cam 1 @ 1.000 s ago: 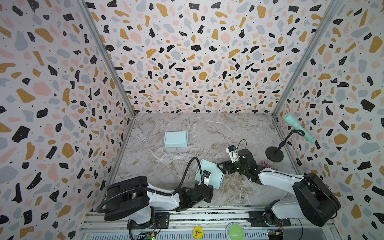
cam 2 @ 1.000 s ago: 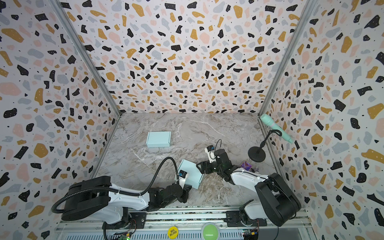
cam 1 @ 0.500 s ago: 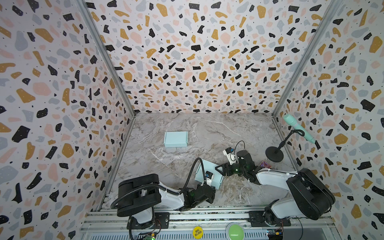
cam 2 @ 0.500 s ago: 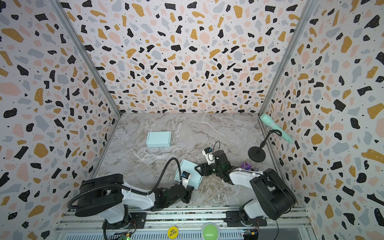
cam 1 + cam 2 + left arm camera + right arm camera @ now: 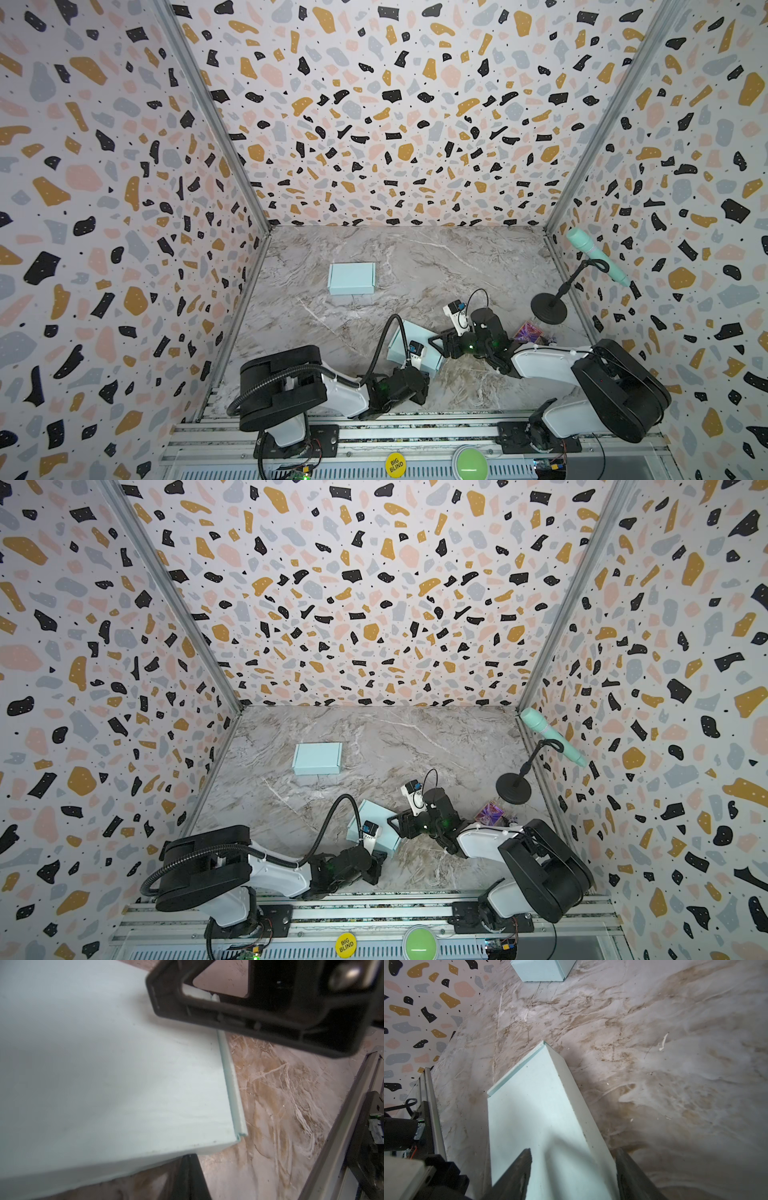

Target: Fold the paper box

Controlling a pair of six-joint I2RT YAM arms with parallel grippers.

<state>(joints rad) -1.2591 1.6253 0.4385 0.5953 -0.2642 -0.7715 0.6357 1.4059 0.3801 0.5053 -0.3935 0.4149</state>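
Lying place of the paper box (image 5: 424, 335): near the front of the marbled surface (image 5: 415, 257), closed into a pale blue block, between the two grippers in both top views.
Right gripper (image 5: 573, 1159): its jaws stand apart and straddle one end of the paper box. One finger (image 5: 519, 1169) lies over the top face and the other is beside the side wall. Whether they press on the card cannot be told.
Left gripper (image 5: 188, 1169): closed to a single dark wedge with nothing seen between the jaws. Its tip is at the foot of the paper box's near wall.
Relation in the top views: the right gripper (image 5: 435, 347) meets the paper box on its right side and the left gripper (image 5: 422, 379) sits at its front edge.
Only in the right wrist view: how the jaws straddle the box.
Only in the left wrist view: the right gripper's finger frame over the far corner, with the corner showing through its opening, and a narrow lip (image 5: 230, 1076) standing out along one edge.
Only in the top views: both arms whole, the whole of a second blue box (image 5: 317, 758) well behind, and a mint microphone (image 5: 594, 253) on a stand at the right wall.
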